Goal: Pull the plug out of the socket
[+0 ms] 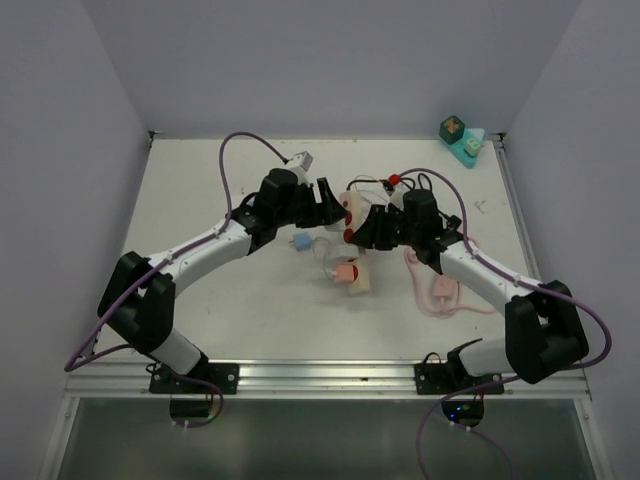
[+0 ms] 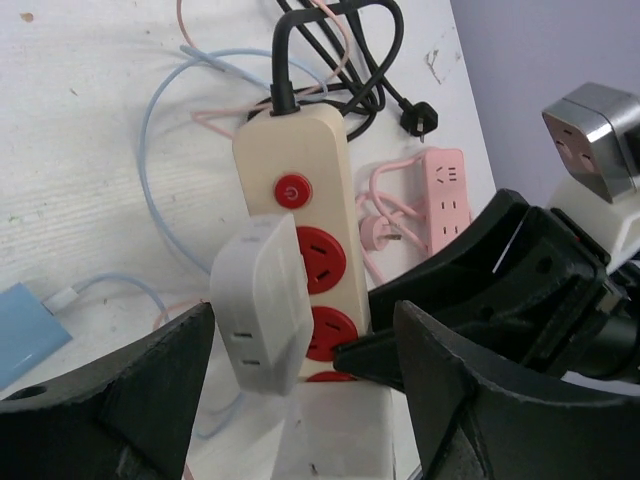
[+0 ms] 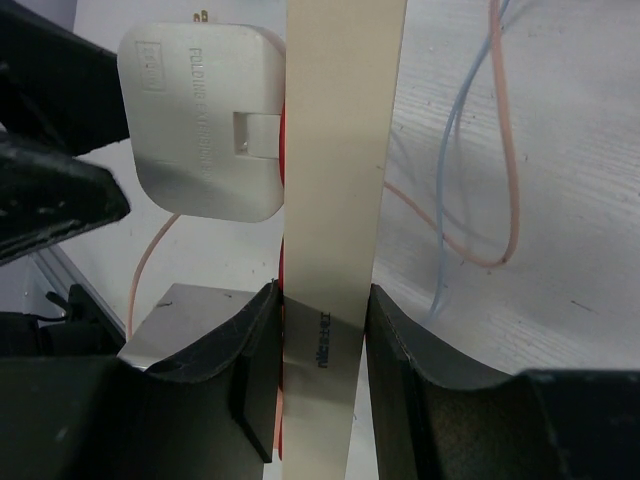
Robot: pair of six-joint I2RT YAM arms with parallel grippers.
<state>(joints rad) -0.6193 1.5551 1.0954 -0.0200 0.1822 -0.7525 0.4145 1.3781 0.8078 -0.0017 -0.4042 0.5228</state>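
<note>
A cream power strip (image 2: 300,150) with red sockets is held edge-on in my right gripper (image 3: 322,310), which is shut on its two long sides. A white plug adapter (image 2: 258,310) sits in one of the red sockets; it also shows in the right wrist view (image 3: 205,120), pressed against the strip (image 3: 340,150). My left gripper (image 2: 303,330) is open, its fingers (image 2: 120,400) on either side of the adapter with gaps left. In the top view both grippers, left (image 1: 328,205) and right (image 1: 372,225), meet at the strip (image 1: 352,210) mid-table.
A pink power strip (image 1: 440,290) with its coiled cord lies right of centre. A blue charger (image 1: 300,242) and a pink plug (image 1: 350,272) lie below the grippers. A black cable (image 2: 350,50) runs from the strip. A green toy (image 1: 458,135) sits at the far right corner.
</note>
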